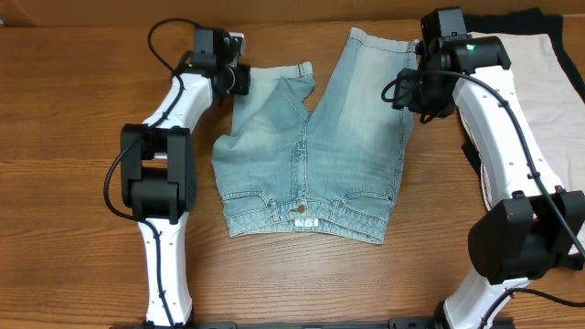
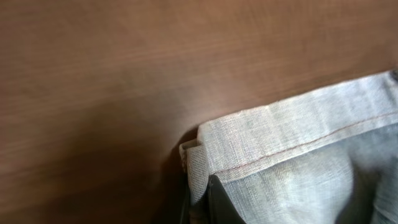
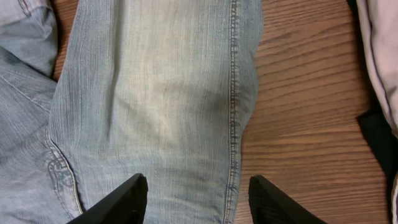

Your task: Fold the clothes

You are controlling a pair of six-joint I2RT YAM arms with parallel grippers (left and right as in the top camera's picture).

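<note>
Faded light-blue denim shorts point(image 1: 311, 146) lie flat mid-table, waistband and button toward the front edge and both legs pointing to the back. My left gripper point(image 1: 241, 79) sits at the left leg's outer hem corner. In the left wrist view it point(image 2: 200, 190) is shut on the folded hem point(image 2: 261, 140). My right gripper point(image 1: 414, 91) hovers over the right leg's outer edge. Its dark fingers point(image 3: 130, 199) stand open point(image 3: 198, 186) on either side of the side seam point(image 3: 235, 124), one over denim and one over bare wood.
Cream-white shorts point(image 1: 548, 82) lie at the back right on top of a black garment point(image 1: 512, 20), close beside the right arm. Both also show at the right edge of the right wrist view, cream-white shorts point(image 3: 380, 50) above black garment point(image 3: 376, 127). The wooden table point(image 1: 73, 183) surrounds the denim shorts.
</note>
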